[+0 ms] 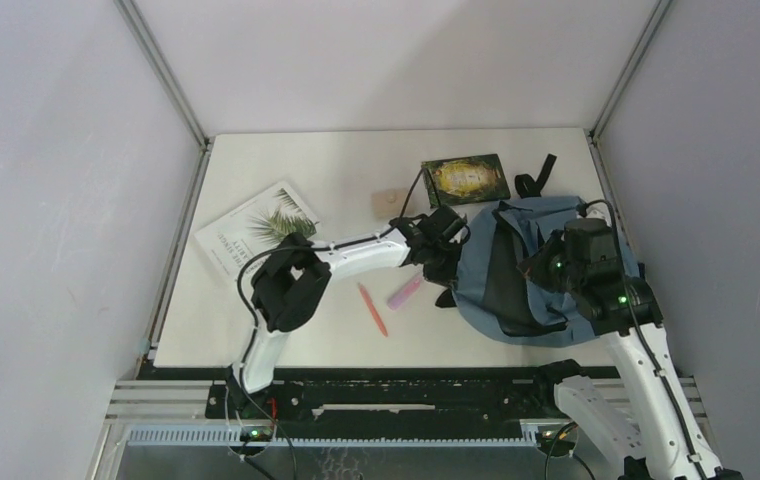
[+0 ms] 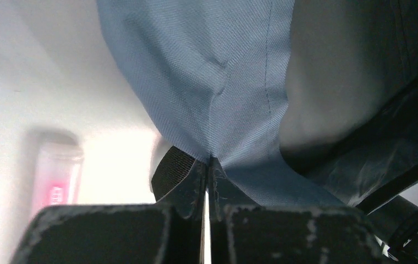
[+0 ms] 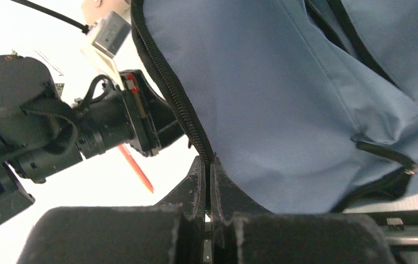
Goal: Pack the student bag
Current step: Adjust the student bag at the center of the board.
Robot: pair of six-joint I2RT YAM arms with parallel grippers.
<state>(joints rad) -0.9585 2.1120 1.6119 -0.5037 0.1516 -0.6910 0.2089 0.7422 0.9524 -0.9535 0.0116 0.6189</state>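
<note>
The student bag (image 1: 481, 262) is a dusty-blue backpack lying at the right of the table, its main opening gaping dark. My left gripper (image 1: 448, 262) is shut on the blue fabric at the bag's left edge; the left wrist view shows the cloth (image 2: 212, 71) pinched between the closed jaws (image 2: 208, 164), beside a black strap (image 2: 171, 170). My right gripper (image 1: 541, 265) is over the bag's middle. In the right wrist view it (image 3: 209, 165) is shut on the black zipper edge (image 3: 174, 93) of the blue flap (image 3: 284, 99).
A red pen (image 1: 372, 308) and a pink marker (image 1: 405, 292) lie left of the bag. A palm-leaf book (image 1: 256, 230) lies far left, a dark green book (image 1: 466, 180) at the back, and a small tan block (image 1: 388, 200) beside it. The walls stand close on both sides.
</note>
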